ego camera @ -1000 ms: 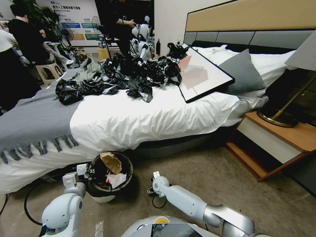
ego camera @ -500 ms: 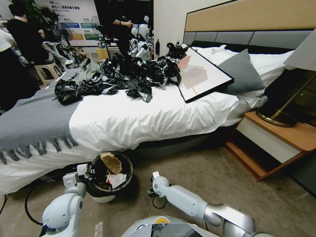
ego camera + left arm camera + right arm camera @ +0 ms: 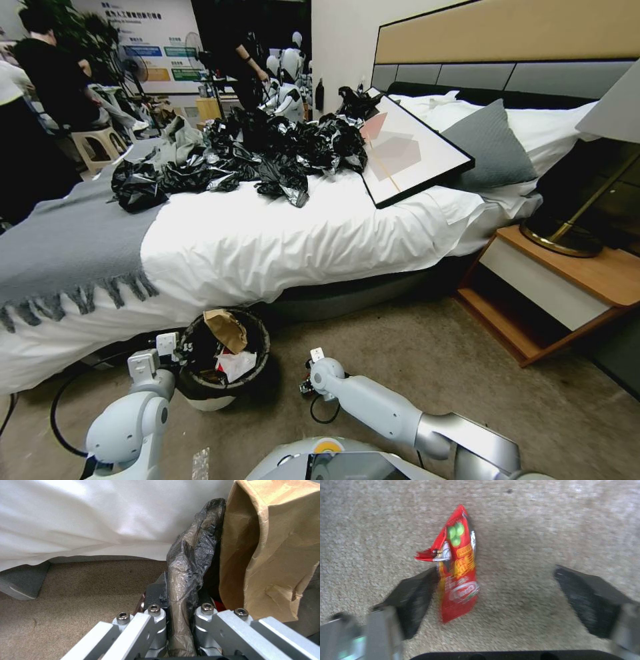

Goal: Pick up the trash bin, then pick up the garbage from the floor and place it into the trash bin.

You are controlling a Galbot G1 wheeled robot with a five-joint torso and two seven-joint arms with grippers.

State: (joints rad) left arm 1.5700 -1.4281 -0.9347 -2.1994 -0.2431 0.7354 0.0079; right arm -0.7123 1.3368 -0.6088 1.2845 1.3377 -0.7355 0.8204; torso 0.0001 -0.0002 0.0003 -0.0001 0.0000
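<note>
The trash bin (image 3: 208, 400), white with a dark bag over its rim, stands on the carpet against the bed. A crumpled brown paper piece (image 3: 227, 328) and white tissue (image 3: 235, 363) lie in it. My left gripper (image 3: 175, 347) is shut on the bin's bag-lined rim (image 3: 190, 562), with the brown paper (image 3: 276, 550) right beside it. My right gripper (image 3: 308, 385) points down at the floor to the right of the bin. Its fingers are wide open (image 3: 495, 580). A red snack wrapper (image 3: 458, 572), garbage, sits edge-up on the carpet between them, close to one finger (image 3: 416, 595).
The bed's white sheet (image 3: 267, 247) overhangs the bin. A heap of black plastic sheeting (image 3: 247, 153) and a framed picture (image 3: 407, 150) lie on the bed. A wooden nightstand (image 3: 567, 280) stands at right. A black cable (image 3: 57, 407) loops on the floor at left. Bare carpet (image 3: 427, 353) lies ahead.
My right wrist has stayed at about the same height over the floor. The left arm and the bin have stayed put.
</note>
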